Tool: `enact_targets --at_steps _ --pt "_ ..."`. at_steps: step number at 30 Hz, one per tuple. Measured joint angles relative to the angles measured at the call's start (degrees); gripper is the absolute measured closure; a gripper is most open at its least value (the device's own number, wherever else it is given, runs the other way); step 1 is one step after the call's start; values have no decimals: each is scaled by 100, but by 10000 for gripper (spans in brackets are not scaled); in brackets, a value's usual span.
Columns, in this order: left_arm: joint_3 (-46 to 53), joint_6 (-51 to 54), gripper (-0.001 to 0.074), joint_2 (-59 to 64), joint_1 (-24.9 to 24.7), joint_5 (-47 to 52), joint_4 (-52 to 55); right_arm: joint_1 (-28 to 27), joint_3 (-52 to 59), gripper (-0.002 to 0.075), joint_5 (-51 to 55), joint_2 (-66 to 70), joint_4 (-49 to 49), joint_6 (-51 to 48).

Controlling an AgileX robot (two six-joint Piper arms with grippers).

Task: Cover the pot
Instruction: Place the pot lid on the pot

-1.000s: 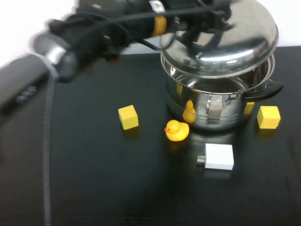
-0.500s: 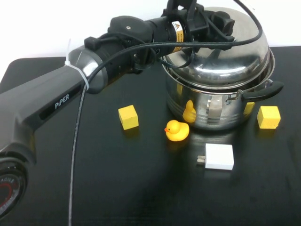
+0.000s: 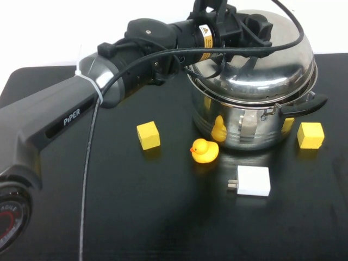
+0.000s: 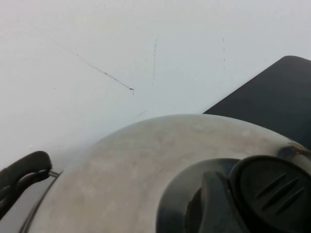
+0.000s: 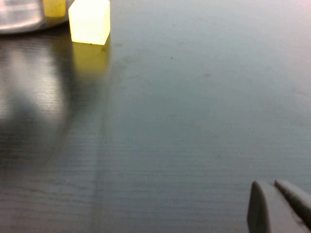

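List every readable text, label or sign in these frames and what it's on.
"PiPER": white lettering on the grey link of the left arm.
Yellow warning-triangle sticker with small print, on the left arm's wrist section: print too small to read.
Red marking on the left arm's base: not readable.
No text visible on the pot, lid, duck, yellow cubes or white charger.
The left gripper is at the lid's top; the right gripper is low over the table, jaws shut.

we see the lid (image 3: pixel 261 60) on the pot (image 3: pixel 247 122), left gripper (image 3: pixel 255 24) above it; duck (image 3: pixel 204 150) and charger (image 3: pixel 253 180) in front, right gripper (image 5: pixel 279 206) over the table (image 5: pixel 194 97).
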Motion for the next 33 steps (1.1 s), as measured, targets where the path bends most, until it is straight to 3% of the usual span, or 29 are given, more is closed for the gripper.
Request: enact_targets --at_steps 33 --pt "121 -542 401 -124 0 215 -47 0 0 728 0 0 0 0"
